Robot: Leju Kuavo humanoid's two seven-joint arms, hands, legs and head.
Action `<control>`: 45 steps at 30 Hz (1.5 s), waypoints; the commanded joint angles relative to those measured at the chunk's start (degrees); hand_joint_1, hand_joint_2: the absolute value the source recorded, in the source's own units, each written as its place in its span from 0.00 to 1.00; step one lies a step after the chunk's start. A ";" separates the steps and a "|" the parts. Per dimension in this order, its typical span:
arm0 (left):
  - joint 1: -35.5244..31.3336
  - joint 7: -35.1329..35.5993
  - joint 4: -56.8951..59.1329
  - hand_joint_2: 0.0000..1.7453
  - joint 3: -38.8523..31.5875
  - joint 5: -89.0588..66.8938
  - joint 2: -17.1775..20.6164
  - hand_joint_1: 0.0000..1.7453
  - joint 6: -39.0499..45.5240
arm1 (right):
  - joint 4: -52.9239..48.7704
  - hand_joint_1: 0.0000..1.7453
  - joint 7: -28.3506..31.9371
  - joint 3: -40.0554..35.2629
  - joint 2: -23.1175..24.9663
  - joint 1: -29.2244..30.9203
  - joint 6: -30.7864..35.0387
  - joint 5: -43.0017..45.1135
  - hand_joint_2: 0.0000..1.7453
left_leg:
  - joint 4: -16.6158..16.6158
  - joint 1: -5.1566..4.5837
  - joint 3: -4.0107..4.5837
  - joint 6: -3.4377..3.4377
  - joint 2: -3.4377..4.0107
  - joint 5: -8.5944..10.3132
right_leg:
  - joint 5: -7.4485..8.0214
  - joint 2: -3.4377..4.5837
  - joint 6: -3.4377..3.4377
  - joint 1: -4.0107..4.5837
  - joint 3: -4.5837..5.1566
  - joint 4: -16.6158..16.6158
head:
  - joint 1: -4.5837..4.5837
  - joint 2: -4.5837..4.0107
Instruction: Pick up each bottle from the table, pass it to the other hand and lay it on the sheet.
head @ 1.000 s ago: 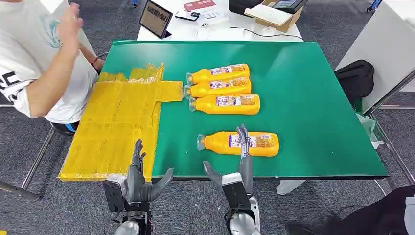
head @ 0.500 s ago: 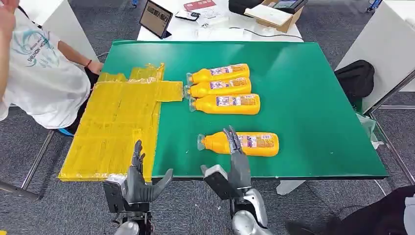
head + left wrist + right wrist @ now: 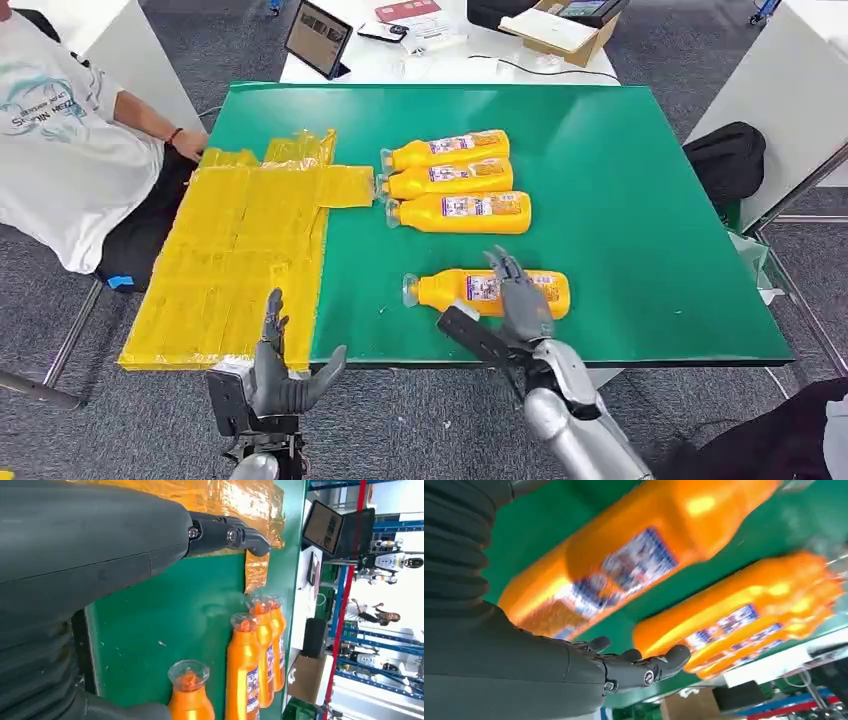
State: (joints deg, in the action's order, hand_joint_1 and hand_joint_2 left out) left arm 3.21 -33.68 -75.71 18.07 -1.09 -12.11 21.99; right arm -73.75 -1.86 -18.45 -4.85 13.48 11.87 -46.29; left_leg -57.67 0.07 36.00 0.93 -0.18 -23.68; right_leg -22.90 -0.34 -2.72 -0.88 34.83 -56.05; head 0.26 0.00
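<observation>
Near bottle (image 3: 487, 293) lies crosswise right under my right fingers (image 3: 512, 281), spread, gripping nothing; left fingers (image 3: 274, 330) idle, spread.

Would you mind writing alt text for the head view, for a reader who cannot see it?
The robot's right hand reaches over the nearest orange bottle, lying on a green table, without yet holding it. Three more bottles lie side by side farther back, beside a yellow sheet. The left hand is open at the table's near edge, and a seated person is at the left.

Head cam high; wrist cams close
</observation>
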 commanded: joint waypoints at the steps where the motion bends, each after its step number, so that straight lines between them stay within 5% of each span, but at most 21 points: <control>1: -0.71 0.72 3.49 1.00 -2.50 -0.23 -0.77 0.00 -0.92 | 6.28 0.00 -2.10 -2.75 -3.85 6.55 -3.39 -0.38 1.00 | 0.05 -0.01 -0.31 -0.03 0.13 -0.11 | -0.07 0.14 0.08 0.00 -0.27 0.05 | 0.02 0.00; 13: -2.04 1.26 5.89 1.00 -1.38 -0.08 -0.95 0.00 -2.28 | 20.27 0.00 -5.91 -4.91 -4.67 13.08 -8.34 0.18 1.00 | 0.06 0.00 -0.33 -0.04 0.11 -0.09 | -0.06 0.11 0.08 0.01 -0.30 0.07 | 0.00 0.00; 38: -2.86 0.81 7.51 1.00 0.14 1.56 -1.08 0.00 -3.45 | 30.34 0.03 -7.79 -7.55 -6.18 21.59 -16.25 5.88 1.00 | 0.01 -0.01 -0.31 -0.02 0.05 -0.08 | -0.07 0.06 0.07 0.00 -0.28 0.03 | 0.02 0.00; 40: -2.93 0.78 7.93 1.00 0.23 1.77 -1.15 0.00 -3.47 | 30.72 0.18 -6.90 -7.42 -5.64 21.64 -15.54 6.62 1.00 | 0.01 0.01 -0.35 -0.03 0.04 -0.10 | -0.09 0.05 0.09 0.01 -0.33 0.03 | 0.00 0.00; 42: -3.04 0.68 8.21 1.00 0.41 2.02 -1.13 0.00 -3.34 | 31.64 0.79 -6.07 -7.84 -5.21 21.70 -15.13 7.29 1.00 | 0.03 0.00 -0.24 -0.02 0.04 -0.04 | -0.03 0.05 0.06 0.01 -0.23 0.05 | 0.02 0.00; 45: -3.32 0.47 8.46 1.00 1.17 1.93 -1.05 0.00 -3.43 | 32.40 0.99 -4.59 -7.41 -4.91 20.91 -15.10 9.33 1.00 | 0.05 0.02 -0.29 -0.02 0.01 -0.04 | -0.03 0.01 0.07 0.03 -0.29 0.09 | 0.00 0.00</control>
State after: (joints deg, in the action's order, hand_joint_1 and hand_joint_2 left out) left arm 1.94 -33.03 -71.47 17.48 0.64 -13.51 18.56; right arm -49.33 -8.41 -23.69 -10.86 32.16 -3.39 -39.51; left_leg -57.70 0.07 35.99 0.94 -0.19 -23.66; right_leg -22.87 -0.35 -2.73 -0.88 34.82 -56.05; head 0.26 0.00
